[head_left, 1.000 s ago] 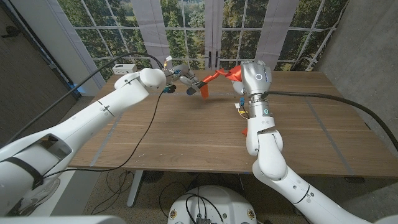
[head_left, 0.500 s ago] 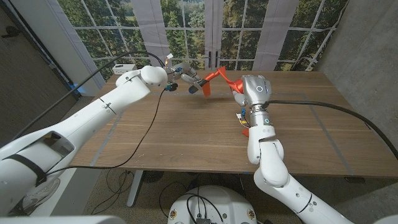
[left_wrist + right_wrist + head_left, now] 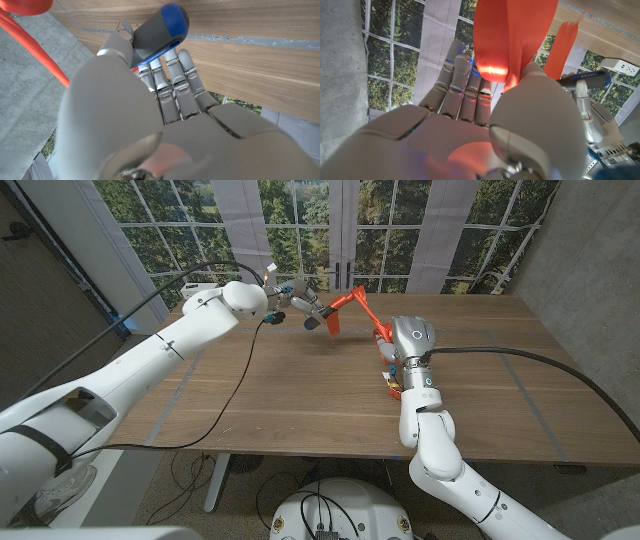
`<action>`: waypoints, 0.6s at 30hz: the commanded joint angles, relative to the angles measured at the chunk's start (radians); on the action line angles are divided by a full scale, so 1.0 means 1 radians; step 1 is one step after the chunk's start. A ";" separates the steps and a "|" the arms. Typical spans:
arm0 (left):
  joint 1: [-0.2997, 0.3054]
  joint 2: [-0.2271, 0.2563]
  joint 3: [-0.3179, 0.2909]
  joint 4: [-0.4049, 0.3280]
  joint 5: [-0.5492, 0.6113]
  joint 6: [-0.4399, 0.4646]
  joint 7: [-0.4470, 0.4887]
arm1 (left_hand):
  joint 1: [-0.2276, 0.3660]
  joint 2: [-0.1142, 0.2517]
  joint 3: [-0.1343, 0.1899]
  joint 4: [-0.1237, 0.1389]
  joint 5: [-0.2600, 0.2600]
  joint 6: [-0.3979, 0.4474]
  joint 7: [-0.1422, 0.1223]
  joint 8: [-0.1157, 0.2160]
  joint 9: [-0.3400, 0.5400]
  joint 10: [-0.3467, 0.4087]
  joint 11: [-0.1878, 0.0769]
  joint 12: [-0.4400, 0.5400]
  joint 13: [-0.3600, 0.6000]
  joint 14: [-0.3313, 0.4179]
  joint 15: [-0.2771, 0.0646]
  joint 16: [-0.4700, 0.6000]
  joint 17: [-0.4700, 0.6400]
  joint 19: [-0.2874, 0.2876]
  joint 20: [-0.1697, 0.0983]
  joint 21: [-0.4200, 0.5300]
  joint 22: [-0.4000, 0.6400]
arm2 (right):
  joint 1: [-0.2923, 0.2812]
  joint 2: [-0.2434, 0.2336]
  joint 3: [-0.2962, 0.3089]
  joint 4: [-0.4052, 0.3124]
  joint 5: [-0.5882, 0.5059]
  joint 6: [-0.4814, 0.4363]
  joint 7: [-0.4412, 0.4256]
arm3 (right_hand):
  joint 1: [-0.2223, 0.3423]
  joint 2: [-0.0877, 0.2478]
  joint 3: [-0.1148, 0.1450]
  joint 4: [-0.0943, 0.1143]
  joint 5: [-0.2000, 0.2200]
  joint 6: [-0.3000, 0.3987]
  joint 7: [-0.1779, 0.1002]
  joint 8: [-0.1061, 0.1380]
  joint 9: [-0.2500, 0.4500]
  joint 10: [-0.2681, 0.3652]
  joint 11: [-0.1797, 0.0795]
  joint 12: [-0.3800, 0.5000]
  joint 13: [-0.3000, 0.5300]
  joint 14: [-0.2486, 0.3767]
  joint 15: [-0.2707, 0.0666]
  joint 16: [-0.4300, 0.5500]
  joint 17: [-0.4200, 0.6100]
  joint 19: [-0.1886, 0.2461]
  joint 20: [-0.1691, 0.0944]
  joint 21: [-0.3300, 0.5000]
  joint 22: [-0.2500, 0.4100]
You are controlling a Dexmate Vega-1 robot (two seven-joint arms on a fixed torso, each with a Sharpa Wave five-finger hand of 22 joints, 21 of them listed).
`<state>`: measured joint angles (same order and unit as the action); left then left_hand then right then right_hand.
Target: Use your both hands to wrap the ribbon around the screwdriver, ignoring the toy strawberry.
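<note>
Currently the left hand (image 3: 150, 115) grips the screwdriver (image 3: 157, 30) while the right hand (image 3: 485, 130) pinches the orange ribbon (image 3: 512, 35); wrapping appears begun, with turns remaining.

left hand (image 3: 292, 301) holds screwdriver (image 3: 312, 317) (raised) | ribbon (image 3: 352, 301) taut toward right arm (image 3: 412, 345)
</note>
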<state>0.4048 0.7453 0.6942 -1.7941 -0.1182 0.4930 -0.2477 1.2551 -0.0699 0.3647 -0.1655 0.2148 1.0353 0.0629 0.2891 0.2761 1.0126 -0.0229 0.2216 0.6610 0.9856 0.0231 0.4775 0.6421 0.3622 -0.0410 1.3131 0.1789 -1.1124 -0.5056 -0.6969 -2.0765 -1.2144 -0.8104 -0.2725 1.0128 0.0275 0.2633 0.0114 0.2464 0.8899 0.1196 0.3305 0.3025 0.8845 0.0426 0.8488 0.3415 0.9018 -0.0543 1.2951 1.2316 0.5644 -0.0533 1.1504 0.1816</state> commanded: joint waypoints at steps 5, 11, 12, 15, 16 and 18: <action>0.006 0.025 -0.008 -0.038 -0.024 0.018 -0.010 | 0.164 0.159 0.056 -0.004 0.007 0.011 -0.004 0.002 0.043 0.010 -0.001 -0.001 0.002 0.182 -0.256 -0.001 0.167 -0.004 -0.027 0.007 0.001 | 0.030 -0.025 -0.028 0.047 0.059 -0.055 -0.018 | 0.134 0.124 0.003 0.007 0.005 0.144 -0.051 0.003 0.247 0.089 -0.079 0.115 0.507 0.010 -0.158 0.006 0.000 -0.009 -0.076 0.006 0.000; 0.006 0.029 -0.004 -0.041 -0.025 0.022 -0.015 | 0.165 0.159 0.056 -0.004 0.007 0.011 -0.003 -0.001 0.044 0.010 -0.001 -0.001 0.004 0.183 -0.256 -0.002 0.168 -0.005 -0.027 0.008 0.001 | 0.038 -0.039 -0.044 0.037 0.062 -0.073 -0.010 | 0.135 0.124 0.003 0.007 0.005 0.146 -0.051 0.001 0.245 0.087 -0.079 0.117 0.511 0.009 -0.158 0.006 0.000 -0.010 -0.075 0.007 0.000; 0.004 0.032 0.000 -0.042 -0.022 0.022 -0.018 | 0.165 0.159 0.056 -0.004 0.007 0.012 -0.003 -0.001 0.045 0.010 0.000 -0.002 0.004 0.184 -0.256 -0.003 0.168 -0.006 -0.026 0.008 0.001 | 0.036 -0.040 -0.043 0.034 0.069 -0.071 -0.015 | 0.135 0.124 0.002 0.007 0.005 0.146 -0.052 0.000 0.245 0.087 -0.079 0.118 0.513 0.009 -0.158 0.006 0.000 -0.009 -0.076 0.007 -0.001; -0.002 0.038 0.008 -0.044 -0.020 0.028 -0.035 | 0.164 0.159 0.056 -0.004 0.007 0.012 -0.003 -0.002 0.045 0.010 -0.001 -0.002 0.004 0.184 -0.256 -0.003 0.170 -0.006 -0.026 0.009 0.001 | 0.038 -0.045 -0.048 0.034 0.072 -0.077 -0.014 | 0.136 0.124 0.002 0.007 0.004 0.145 -0.052 0.001 0.248 0.090 -0.079 0.116 0.508 0.010 -0.158 0.007 0.000 -0.009 -0.075 0.008 -0.001; 0.000 0.040 0.008 -0.048 -0.019 0.034 -0.032 | 0.164 0.159 0.056 -0.004 0.007 0.012 -0.003 -0.003 0.045 0.009 -0.001 -0.003 0.004 0.183 -0.256 -0.004 0.169 -0.007 -0.026 0.009 0.001 | 0.042 -0.047 -0.053 0.033 0.070 -0.082 -0.004 | 0.136 0.124 0.002 0.008 0.004 0.145 -0.053 0.002 0.249 0.088 -0.079 0.117 0.511 0.010 -0.158 0.007 0.000 -0.009 -0.074 0.008 -0.001; -0.012 0.048 0.023 -0.051 -0.006 0.044 -0.050 | 0.164 0.159 0.056 -0.003 0.007 0.012 -0.005 -0.003 0.046 0.009 -0.002 -0.003 0.005 0.184 -0.256 -0.003 0.170 -0.007 -0.025 0.010 0.001 | 0.042 -0.052 -0.054 0.034 0.079 -0.077 -0.008 | 0.136 0.123 0.002 0.008 0.004 0.146 -0.052 0.001 0.248 0.089 -0.079 0.116 0.509 0.010 -0.158 0.007 0.000 -0.009 -0.074 0.008 -0.001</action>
<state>0.4055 0.7724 0.6914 -1.8286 -0.1376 0.5119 -0.2674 1.2551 -0.0699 0.3648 -0.1655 0.2149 1.0352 0.0626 0.2848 0.2773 1.0126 -0.0228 0.2204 0.6609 0.9855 0.0229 0.4774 0.6421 0.3623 -0.0409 1.3168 0.1766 -1.0805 -0.5375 -0.7335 -2.0410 -1.1587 -0.8712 -0.2829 1.0140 0.0264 0.2649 0.0153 0.2464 0.8899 0.1196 0.3261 0.3026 0.8846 0.0426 0.8489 0.3414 0.9018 -0.0543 1.2950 1.2316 0.5590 -0.0479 1.1540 0.1816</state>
